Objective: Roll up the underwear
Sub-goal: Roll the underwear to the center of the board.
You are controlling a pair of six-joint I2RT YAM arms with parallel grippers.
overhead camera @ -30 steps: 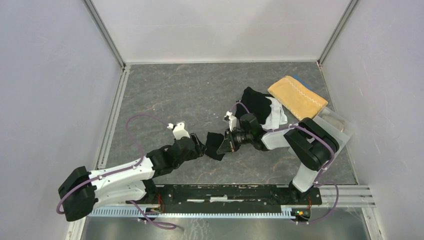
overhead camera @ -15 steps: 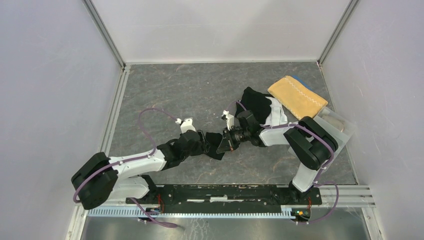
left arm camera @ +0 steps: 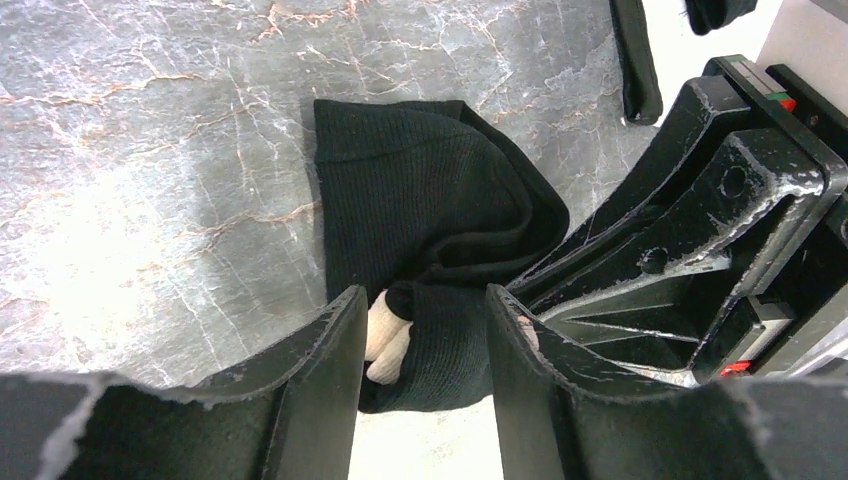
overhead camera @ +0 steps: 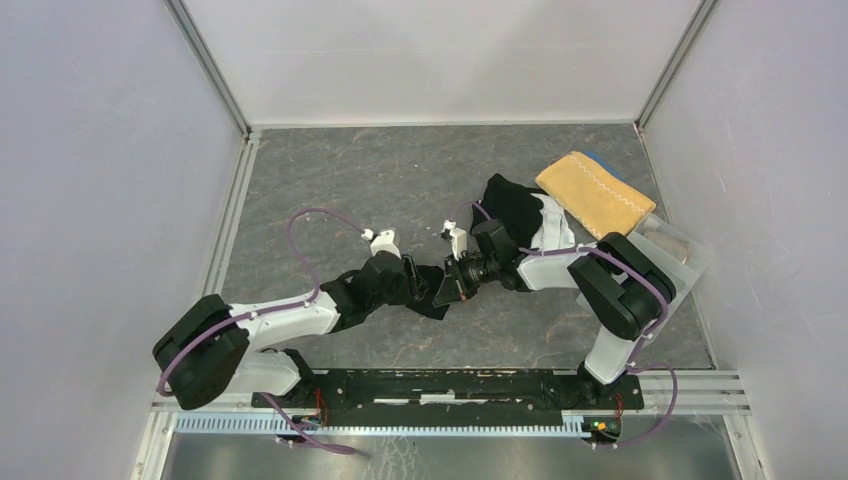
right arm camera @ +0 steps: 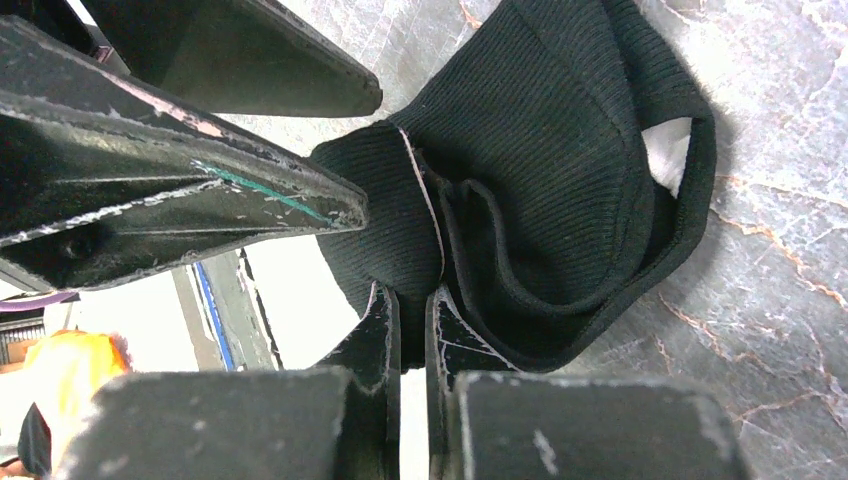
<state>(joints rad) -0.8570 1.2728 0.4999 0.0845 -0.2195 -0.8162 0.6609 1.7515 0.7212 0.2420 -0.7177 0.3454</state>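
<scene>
A black underwear (overhead camera: 429, 292) lies bunched on the grey table between the two arms. My right gripper (overhead camera: 446, 287) is shut on one folded edge of it (right arm camera: 413, 295); the rest of the black cloth (right arm camera: 560, 150) fans out beyond the tips. My left gripper (overhead camera: 414, 279) is open, its fingers (left arm camera: 425, 300) on either side of a rolled fold of the same underwear (left arm camera: 420, 190), where a cream patch (left arm camera: 385, 340) shows. The right gripper's body (left arm camera: 700, 220) stands close on the right in the left wrist view.
More underwear, black (overhead camera: 510, 205) and white (overhead camera: 556, 232), lies heaped behind the right arm. A mustard-yellow towel (overhead camera: 596, 190) rests at the back right, over a clear plastic tray (overhead camera: 678, 246). Enclosure walls stand on three sides.
The left arm has swung forward and right, bringing its gripper onto the black underwear. Its jaws have narrowed slightly. The right gripper has held its grip, shifting little.
</scene>
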